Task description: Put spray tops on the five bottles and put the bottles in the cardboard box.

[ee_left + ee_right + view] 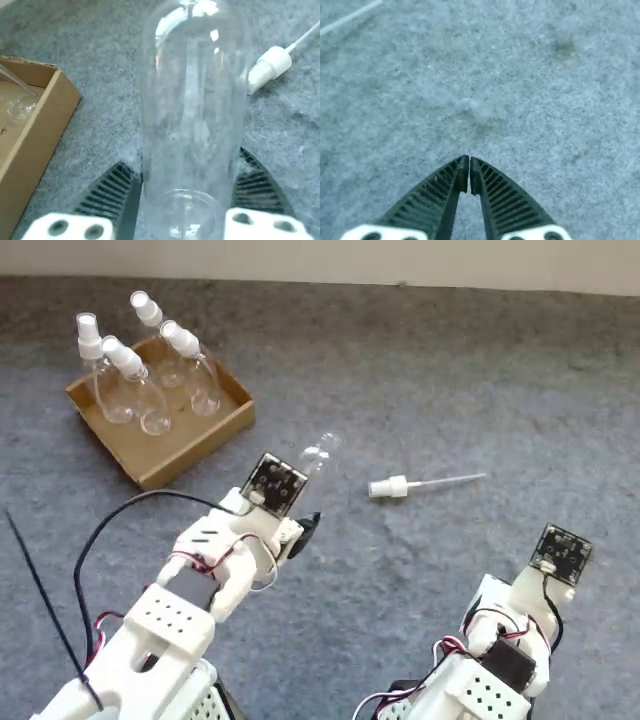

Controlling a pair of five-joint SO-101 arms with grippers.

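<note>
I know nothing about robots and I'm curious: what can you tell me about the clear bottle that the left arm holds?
The bottle is clear plastic by its look, empty, round-shouldered, with no spray top on its neck. The left gripper clamps its lower body between two black ribbed fingers. It points away from the arm, over the grey carpet, between the cardboard box and the loose spray top.

Left hand gripping; right hand closed, empty.
</note>
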